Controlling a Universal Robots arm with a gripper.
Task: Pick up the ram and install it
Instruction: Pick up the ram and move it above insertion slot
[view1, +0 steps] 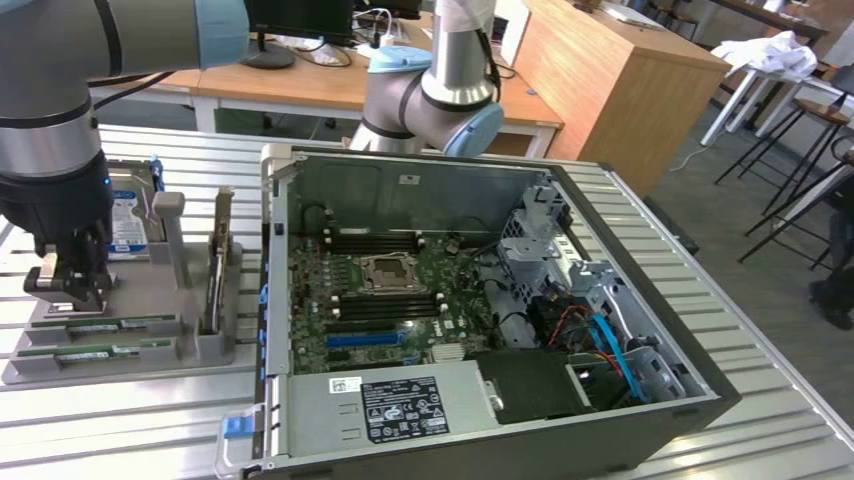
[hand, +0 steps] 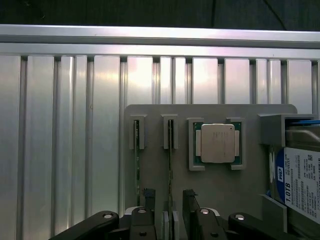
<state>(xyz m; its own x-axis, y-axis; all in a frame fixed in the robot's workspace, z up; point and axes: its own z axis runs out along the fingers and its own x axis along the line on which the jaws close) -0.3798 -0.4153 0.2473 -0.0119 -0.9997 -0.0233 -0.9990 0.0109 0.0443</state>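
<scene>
Two green ram sticks stand on edge in slots of a grey holder tray (view1: 134, 365) at the exterior view's left. In the wrist view they appear edge-on as thin lines: one ram stick (hand: 138, 170) lies outside the fingers, the other ram stick (hand: 170, 165) runs between them. My gripper (hand: 169, 200) is open, with one finger (hand: 149, 197) on each side of that stick and a gap to it on both sides. In the exterior view the gripper (view1: 63, 292) hangs low over the end of the ram sticks (view1: 104, 325).
The tray also holds a square silver processor (hand: 217, 143) and a hard drive (hand: 301, 182) with a blue-white label. An open computer case (view1: 641, 400) lies at the exterior view's right, motherboard (view1: 380, 290) with dark memory slots exposed. Ribbed aluminium table (hand: 65, 135) is all around.
</scene>
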